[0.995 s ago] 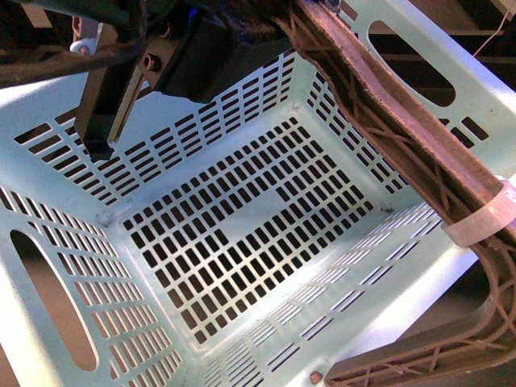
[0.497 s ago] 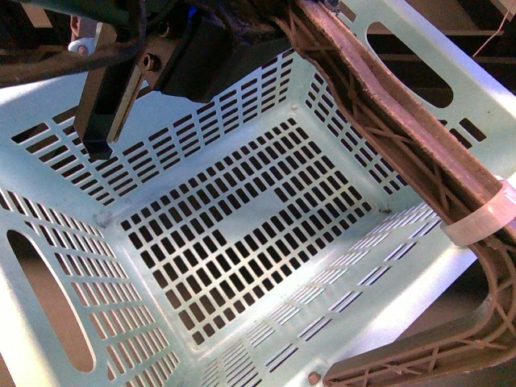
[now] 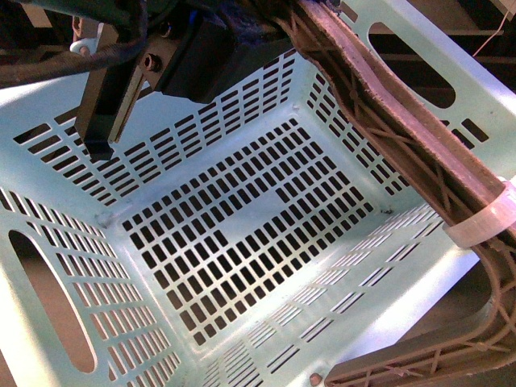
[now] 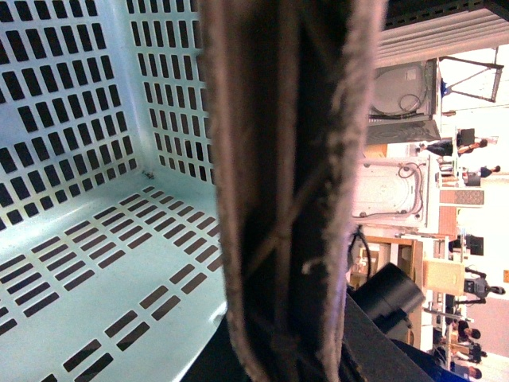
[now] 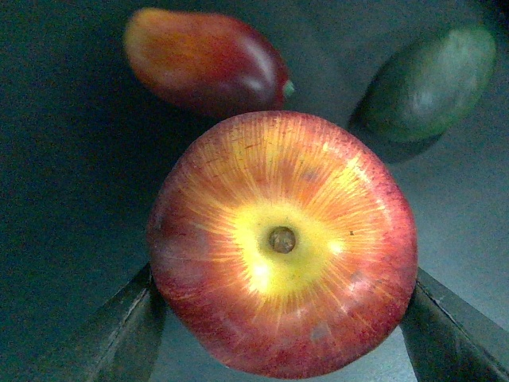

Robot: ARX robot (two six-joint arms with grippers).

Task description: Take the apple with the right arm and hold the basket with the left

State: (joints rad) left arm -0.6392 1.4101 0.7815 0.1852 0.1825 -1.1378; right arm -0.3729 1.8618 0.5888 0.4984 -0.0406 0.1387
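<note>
The basket (image 3: 242, 234), a pale aqua slotted crate, fills the front view, tilted and with nothing inside. Its brown ribbed handle (image 3: 387, 121) with a white tie (image 3: 484, 218) crosses the upper right. My left gripper (image 3: 121, 97), dark and boxy with a flat grey-tan finger, is at the upper left. In the left wrist view it (image 4: 294, 350) is shut on the handle (image 4: 286, 183), next to the basket's floor (image 4: 95, 263). My right gripper (image 5: 282, 318) is shut on the apple (image 5: 282, 243), red with a yellow patch round the stem, between two dark fingers (image 5: 119, 334).
In the right wrist view an elongated orange-red fruit (image 5: 207, 60) and a dark green fruit (image 5: 433, 79) lie on a dark grey surface beyond the apple. The left wrist view shows a room with furniture and people (image 4: 445, 199) past the handle.
The basket has shifted only very slightly in the front view. My left gripper keeps its hold.
</note>
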